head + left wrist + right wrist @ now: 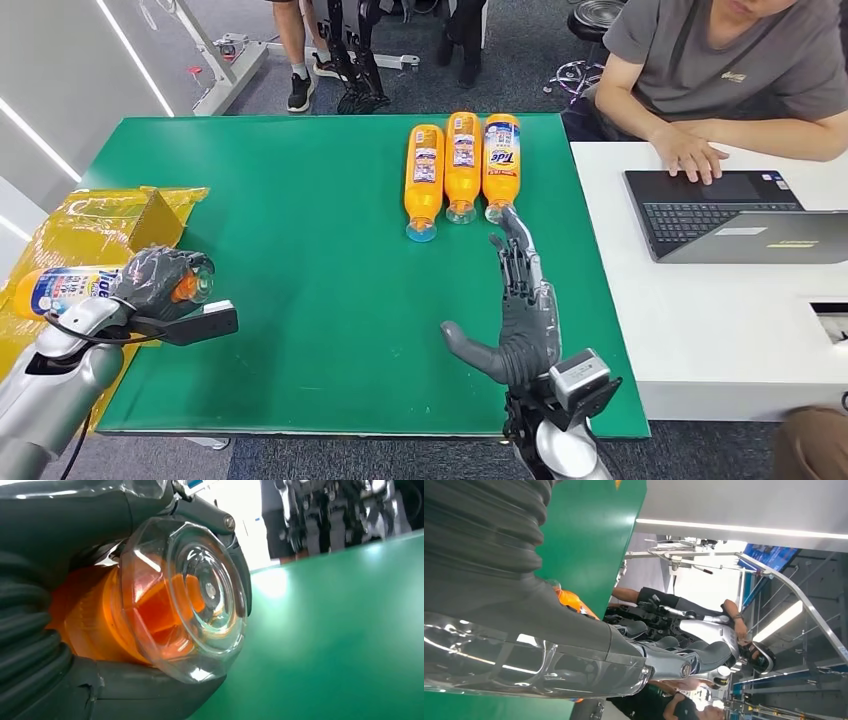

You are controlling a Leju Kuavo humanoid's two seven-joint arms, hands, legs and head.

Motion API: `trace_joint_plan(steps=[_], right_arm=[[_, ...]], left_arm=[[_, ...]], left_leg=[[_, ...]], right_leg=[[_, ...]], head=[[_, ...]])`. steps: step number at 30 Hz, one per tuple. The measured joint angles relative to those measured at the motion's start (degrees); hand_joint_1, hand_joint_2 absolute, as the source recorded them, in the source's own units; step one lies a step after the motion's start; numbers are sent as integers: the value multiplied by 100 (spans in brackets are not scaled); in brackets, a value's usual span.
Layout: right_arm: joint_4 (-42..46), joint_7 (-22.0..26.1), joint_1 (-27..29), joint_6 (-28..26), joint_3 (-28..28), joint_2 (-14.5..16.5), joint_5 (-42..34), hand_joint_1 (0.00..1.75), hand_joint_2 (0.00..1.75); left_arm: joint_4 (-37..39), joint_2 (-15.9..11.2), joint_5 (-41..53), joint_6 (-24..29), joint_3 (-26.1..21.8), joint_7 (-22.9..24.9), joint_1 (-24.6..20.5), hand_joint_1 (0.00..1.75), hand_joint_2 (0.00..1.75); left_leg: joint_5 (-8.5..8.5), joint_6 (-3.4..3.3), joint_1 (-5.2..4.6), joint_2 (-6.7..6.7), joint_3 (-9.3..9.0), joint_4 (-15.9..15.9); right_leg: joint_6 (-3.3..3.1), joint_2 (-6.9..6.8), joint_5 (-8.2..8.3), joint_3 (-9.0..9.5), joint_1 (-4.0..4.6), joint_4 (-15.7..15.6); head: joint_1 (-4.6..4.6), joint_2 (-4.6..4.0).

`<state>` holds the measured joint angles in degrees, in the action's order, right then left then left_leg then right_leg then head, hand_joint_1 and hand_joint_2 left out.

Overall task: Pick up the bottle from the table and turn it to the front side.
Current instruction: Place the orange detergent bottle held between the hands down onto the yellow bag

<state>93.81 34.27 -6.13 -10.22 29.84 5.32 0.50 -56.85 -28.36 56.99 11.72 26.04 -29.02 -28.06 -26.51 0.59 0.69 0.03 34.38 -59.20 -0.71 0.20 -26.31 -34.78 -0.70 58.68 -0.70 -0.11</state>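
Note:
My left hand [155, 283] grips an orange Tide bottle [62, 288] near its clear cap, holding it on its side over the green table's left edge. In the left wrist view the bottle's clear cap [192, 597] and orange neck sit between my dark fingers [150, 692]. My right hand [520, 315] is held open above the green table [300, 250], fingers stretched toward three more orange bottles [462, 165] lying side by side at the far edge. Its fingertips reach just short of the rightmost bottle's cap. An orange bottle [570, 601] peeks past my right hand [549, 645] in the right wrist view.
A yellow box [100, 225] stands at the table's left, behind my left hand. A white desk [700, 320] with a laptop [730, 215] adjoins the right side; a person sits there with a hand on the keyboard. Other people's legs stand beyond the far edge.

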Motion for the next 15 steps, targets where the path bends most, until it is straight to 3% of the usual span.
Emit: trace_joint_plan(steps=[9, 15], right_arm=[[24, -61, 101, 5, -27, -3, 55, 0, 175], [61, -98, 114, -7, -24, -17, 141, 0, 175]], left_arm=[[476, 21, 220, 95, 381, -156, -139, 175, 175], [661, 182, 343, 219, 659, -185, -284, 175, 175]], left_leg=[[0, 0, -2, 0, 0, -1], [0, 0, -2, -1, 0, -2]], right_leg=[[0, 0, 0, 1, 0, -1], [0, -1, 0, 1, 0, -1]], head=[[0, 0], [0, 0]])
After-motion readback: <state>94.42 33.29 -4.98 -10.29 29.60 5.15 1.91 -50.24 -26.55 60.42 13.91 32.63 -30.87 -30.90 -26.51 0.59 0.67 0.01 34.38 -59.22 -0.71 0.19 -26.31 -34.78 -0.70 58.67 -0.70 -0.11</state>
